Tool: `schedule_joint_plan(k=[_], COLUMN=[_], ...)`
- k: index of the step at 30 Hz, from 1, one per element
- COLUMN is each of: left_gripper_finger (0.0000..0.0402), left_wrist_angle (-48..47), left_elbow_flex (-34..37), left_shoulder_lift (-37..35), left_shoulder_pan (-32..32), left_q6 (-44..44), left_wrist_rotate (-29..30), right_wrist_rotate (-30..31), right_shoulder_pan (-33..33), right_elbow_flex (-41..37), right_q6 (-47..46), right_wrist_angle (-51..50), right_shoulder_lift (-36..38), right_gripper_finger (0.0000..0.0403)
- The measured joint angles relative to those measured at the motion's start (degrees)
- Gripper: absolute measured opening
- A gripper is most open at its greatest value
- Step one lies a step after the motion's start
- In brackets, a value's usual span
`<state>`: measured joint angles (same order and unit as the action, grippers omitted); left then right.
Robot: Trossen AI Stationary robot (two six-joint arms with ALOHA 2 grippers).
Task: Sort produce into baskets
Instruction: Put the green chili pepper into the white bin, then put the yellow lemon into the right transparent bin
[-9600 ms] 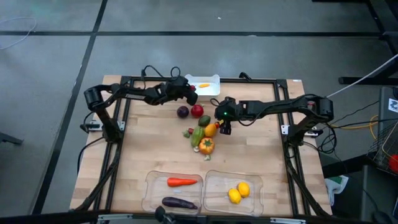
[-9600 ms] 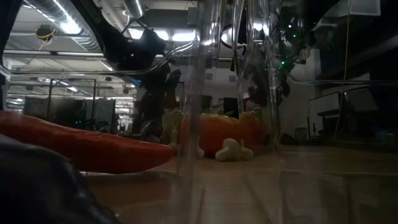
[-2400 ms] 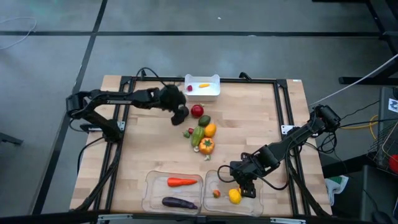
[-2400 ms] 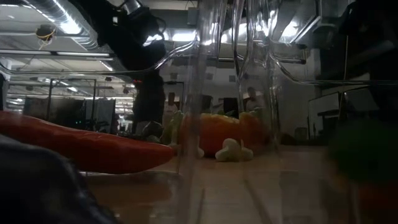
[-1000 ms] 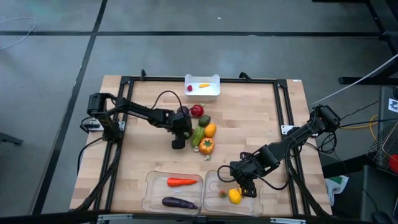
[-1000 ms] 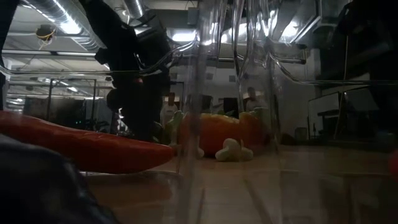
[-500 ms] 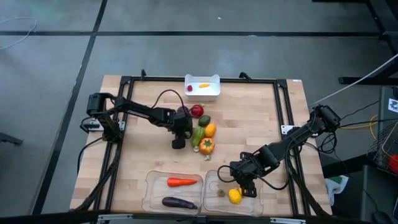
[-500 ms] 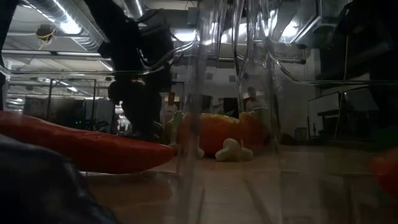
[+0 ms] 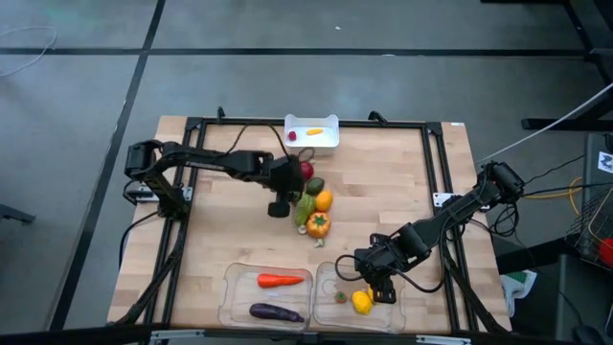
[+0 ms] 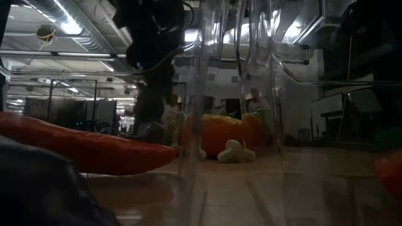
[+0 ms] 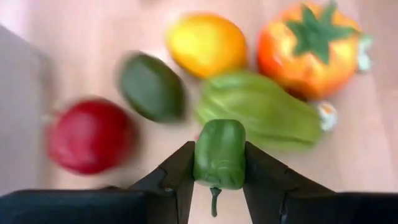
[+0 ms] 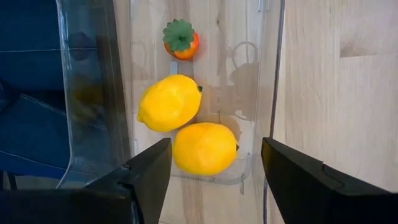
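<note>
Produce is split: carrot (image 9: 280,281) and eggplant (image 9: 276,311) in left clear tray (image 9: 230,292), two lemons (image 12: 166,102) in right clear tray (image 9: 396,292), loose pile (image 9: 314,207) mid-table. Left gripper (image 11: 219,163) above the pile, clamped on small green pepper (image 11: 219,152) across its middle. Right gripper (image 12: 214,163) over the right tray, fingers apart, empty. Toys look light, hard, slick; rounder ones likely roll, so grip mid-body.

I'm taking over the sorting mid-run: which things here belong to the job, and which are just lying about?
Job:
- small green pepper clamped in the left gripper
- orange pepper, red apple, pale green vegetable in the pile
- two clear plastic trays: orange carrot, purple eggplant; yellow lemons
- white bin
- right gripper, open over the lemons

Lying about:
- black cables
- black frame rails
</note>
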<state>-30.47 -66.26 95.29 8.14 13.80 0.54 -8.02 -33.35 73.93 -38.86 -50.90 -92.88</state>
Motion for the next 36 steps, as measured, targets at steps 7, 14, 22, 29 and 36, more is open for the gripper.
schedule_joint_plan(k=[7, 14, 22, 29, 36], left_gripper_finger=[0.0112, 0.0112, 0.0112, 0.0136, 0.0191], left_wrist_angle=[8.1, 19.2, 20.4, 20.5, 20.4], left_elbow_flex=[-3.9, -3.9, -3.8, -3.8, -3.8], left_shoulder_lift=[0.0, 0.6, 2.7, 6.4, 7.6], left_shoulder_pan=[6.0, 15.3, 22.8, 23.9, 23.8], left_q6=[6.3, 1.8, -7.3, -8.5, -8.0], left_wrist_rotate=[10.1, 10.4, 10.3, 10.1, 9.9], right_wrist_rotate=[0.0, 0.1, 2.1, 3.3, 3.4], right_shoulder_pan=[0.0, 0.0, 0.0, 0.9, 5.5], right_elbow_flex=[0.0, 0.0, 0.0, 0.0, 0.0], right_q6=[0.6, 1.6, 4.4, 7.6, 17.4], right_wrist_angle=[-0.2, -0.2, -0.2, -0.3, -2.1], right_shoulder_lift=[0.0, 0.0, 0.0, 0.0, 0.0], right_gripper_finger=[0.0247, 0.0247, 0.0247, 0.0247, 0.0247])
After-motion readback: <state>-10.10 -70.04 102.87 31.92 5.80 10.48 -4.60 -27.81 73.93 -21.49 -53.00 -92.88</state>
